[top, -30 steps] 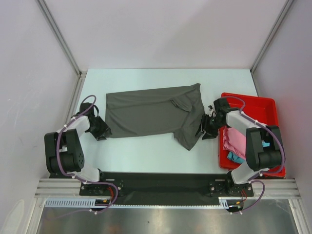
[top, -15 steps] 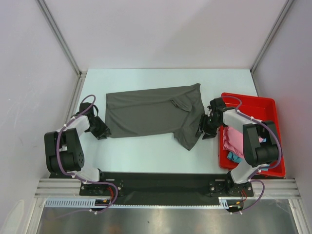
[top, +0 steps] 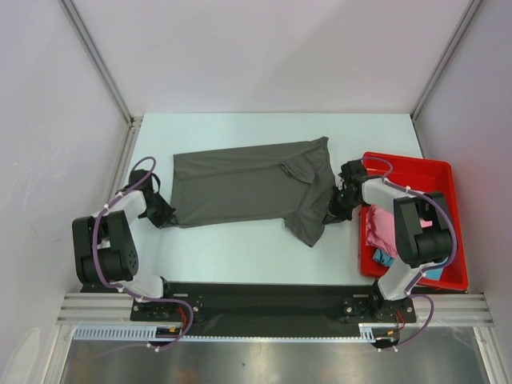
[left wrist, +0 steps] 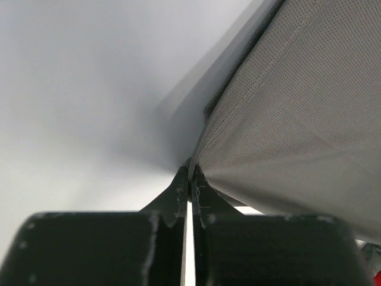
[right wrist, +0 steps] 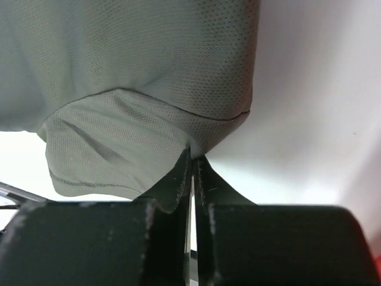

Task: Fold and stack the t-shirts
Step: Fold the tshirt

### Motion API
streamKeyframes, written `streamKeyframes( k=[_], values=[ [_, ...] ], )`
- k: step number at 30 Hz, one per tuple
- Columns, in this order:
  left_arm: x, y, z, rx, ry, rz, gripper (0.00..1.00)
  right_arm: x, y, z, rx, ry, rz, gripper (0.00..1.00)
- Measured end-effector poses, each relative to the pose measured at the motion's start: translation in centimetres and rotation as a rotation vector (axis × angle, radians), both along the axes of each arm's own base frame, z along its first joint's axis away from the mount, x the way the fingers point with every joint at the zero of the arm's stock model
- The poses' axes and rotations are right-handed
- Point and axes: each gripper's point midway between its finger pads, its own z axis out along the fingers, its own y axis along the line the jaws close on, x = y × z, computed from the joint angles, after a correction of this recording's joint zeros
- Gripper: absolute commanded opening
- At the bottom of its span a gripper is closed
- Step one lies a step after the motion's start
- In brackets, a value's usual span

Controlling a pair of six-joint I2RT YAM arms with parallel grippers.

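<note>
In the red rectangular plastic tray [top: 408,162] lie the pink cloth t-shirt [top: 376,228] and, apparently, the turquoise-blue t-shirt [top: 386,258], mostly hidden. The left gripper [left wrist: 190,179] and right gripper [right wrist: 191,157] each pinch an opposite edge of the large charcoal-grey t-shirt [top: 240,188], which is spread across the white table [top: 240,248].

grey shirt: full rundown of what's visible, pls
The grey t-shirt is fine-mesh knit cloth with stitched hems. It lies spread across the table, lightly wrinkled, with a sleeve folded over near its right end. The left gripper pinches its left corner and the right gripper pinches its right edge.
</note>
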Motion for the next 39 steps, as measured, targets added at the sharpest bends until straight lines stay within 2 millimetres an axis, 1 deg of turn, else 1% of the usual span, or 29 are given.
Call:
streamKeyframes(
  k=[4, 8, 10, 14, 17, 20, 22, 26, 28, 30, 33, 36, 39],
  values=[
    [-0.5, 0.0, 0.0, -0.001, -0.001, 0.006, 0.01, -0.6, -0.2, 0.0, -0.006, -0.011, 0.000, 0.00],
    [-1.7, -0.2, -0.1, -0.006, -0.003, 0.012, 0.01, -2.9, -1.1, 0.3, -0.031, -0.020, 0.008, 0.00],
    [-2.3, -0.4, 0.0, -0.011, -0.002, 0.015, 0.00, -3.6, -1.3, 0.6, -0.035, -0.026, 0.013, 0.00],
    [-2.8, -0.6, 0.0, -0.018, 0.004, 0.015, 0.00, -3.5, -1.3, 1.6, -0.030, -0.052, 0.024, 0.00],
    [-3.0, -0.6, 0.1, -0.020, 0.014, 0.014, 0.00, -3.0, -1.4, 2.3, -0.020, -0.058, 0.027, 0.00],
    [-2.7, -0.5, 0.8, -0.018, 0.015, 0.012, 0.00, -1.2, -1.7, 4.1, 0.000, -0.090, 0.017, 0.00],
    [-1.8, -0.2, 1.9, -0.007, -0.003, 0.009, 0.01, 0.9, -1.9, 5.5, 0.015, -0.127, 0.005, 0.00],
    [0.8, 0.4, 4.7, 0.011, -0.070, 0.009, 0.01, 4.4, -2.1, 7.4, 0.039, -0.178, -0.001, 0.00],
    [2.4, 0.7, 6.2, 0.017, -0.107, 0.009, 0.01, 5.7, -2.0, 7.9, 0.049, -0.189, -0.002, 0.00],
    [3.8, 1.0, 6.9, 0.022, -0.129, 0.009, 0.03, 7.2, -1.8, 8.3, 0.059, -0.199, -0.003, 0.00],
    [5.1, 1.2, 6.7, 0.017, -0.116, 0.009, 0.03, 9.2, -1.4, 8.5, 0.071, -0.206, 0.002, 0.00],
    [6.4, 1.4, 5.6, 0.002, -0.079, 0.006, 0.03, 11.0, -1.2, 8.6, 0.077, -0.207, 0.003, 0.00],
    [7.2, 1.4, 4.6, -0.014, -0.051, 0.002, 0.04, 12.6, -1.1, 8.6, 0.080, -0.209, 0.003, 0.00]
  ],
)
